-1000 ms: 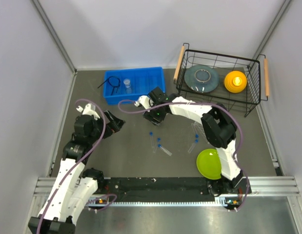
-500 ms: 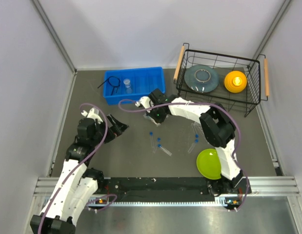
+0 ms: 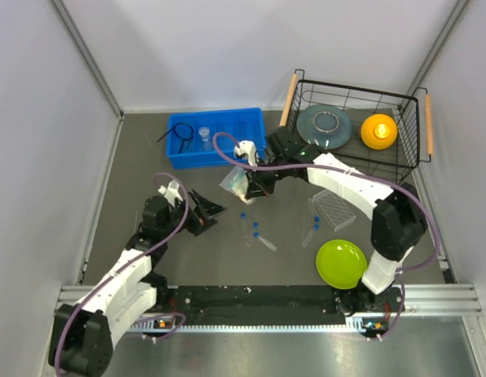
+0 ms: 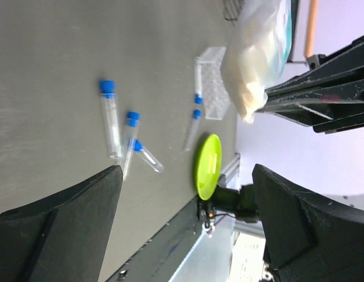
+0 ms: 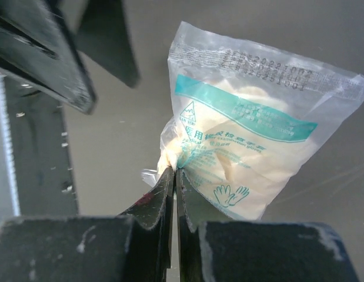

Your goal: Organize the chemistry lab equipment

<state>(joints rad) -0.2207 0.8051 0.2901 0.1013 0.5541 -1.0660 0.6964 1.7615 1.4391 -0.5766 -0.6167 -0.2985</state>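
From above, the packet (image 3: 235,181) hangs from the right pincer (image 3: 250,189), just in front of the bin (image 3: 227,117) (on the side nearer the arms). It looks lifted off the table (image 3: 148,169). The jar (image 3: 206,140) and the ring (image 3: 184,132) sit inside the bin. The tubes (image 3: 245,225) lie on the table, farther out in front of the bin. The rack (image 3: 334,208) lies in front of the bin too, well off to its right. The left pincer (image 3: 208,210) is moving toward the packet, in front of the bin's middle. It is wide open and holds nothing.

From the left wrist, the packet (image 4: 255,53) dangles in the air from thin black jaws. Its low end bulges and sags. The left pincer's own fingers (image 4: 64,229) stand far apart with only table between them.

From the right wrist, the jaws are squeezed flat together on one edge of the packet (image 5: 252,147). A small bit of clear film sticks out beside them. The packet is thin plastic with something soft and pale inside, and a glove picture is printed on it.

I think it is very light, floppy and a bit slippery, and it will not break. It may swing when the arm moves. The pinch holds only a little film, so it could slide out. A flat sealed edge looks like the best place to grab it.
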